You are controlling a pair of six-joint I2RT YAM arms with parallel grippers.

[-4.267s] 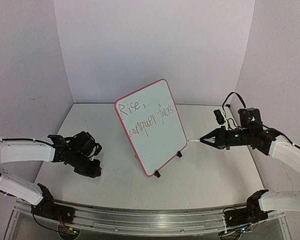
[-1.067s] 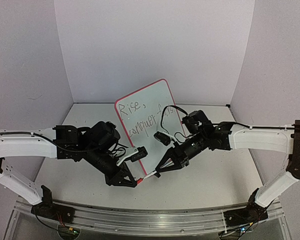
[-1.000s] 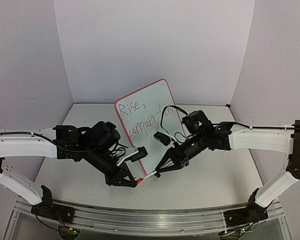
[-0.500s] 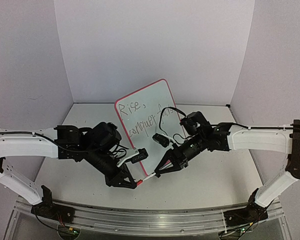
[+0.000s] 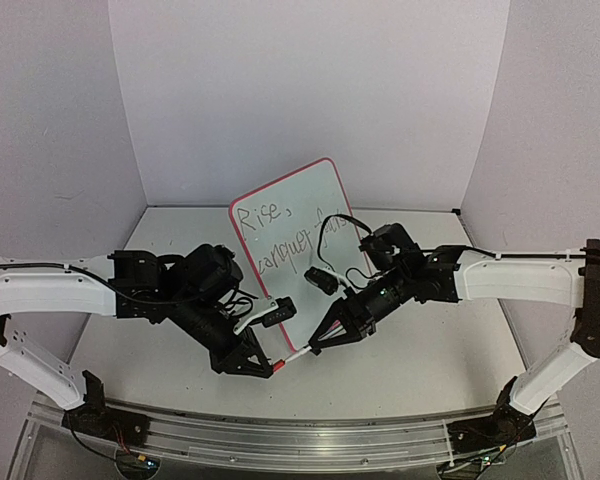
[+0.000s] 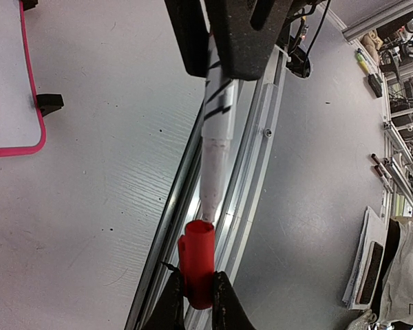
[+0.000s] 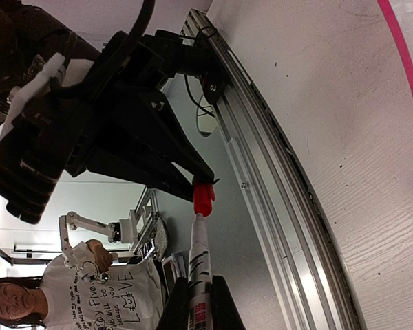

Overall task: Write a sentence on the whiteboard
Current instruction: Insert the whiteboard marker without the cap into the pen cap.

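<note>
Mounting rail: silver metal rail (image 5: 300, 432) along the near table edge, both arm bases at it.
Table: white wood-grain top (image 5: 410, 350).
Left gripper (image 5: 268, 367): reaches in from the left, claw pinched narrow on a small red plastic cap (image 6: 196, 265), whose open end points right, toward the other arm.
Right gripper (image 5: 315, 346): reaches in from the right, claw clamped on the barrel of a white cylindrical marker with black print (image 6: 217, 137), tip aimed left at the cap.
Cap and marker: in line, near centre of the table, lifted off it. The tip is right at the cap's mouth; cannot tell whether it has entered.
Whiteboard (image 5: 310, 195): flat white board with rounded corners and a thin red rim, propped tilted on small black feet (image 6: 49, 103), mid-table, just beyond both grippers.
Sentence (image 5: 285, 243): thin dark handwriting in two lines on the board, "Rise, conquer fears"; the right arm hides the end of the second line.
Backdrop: pale lilac walls (image 5: 300, 90) behind and on both sides.
</note>
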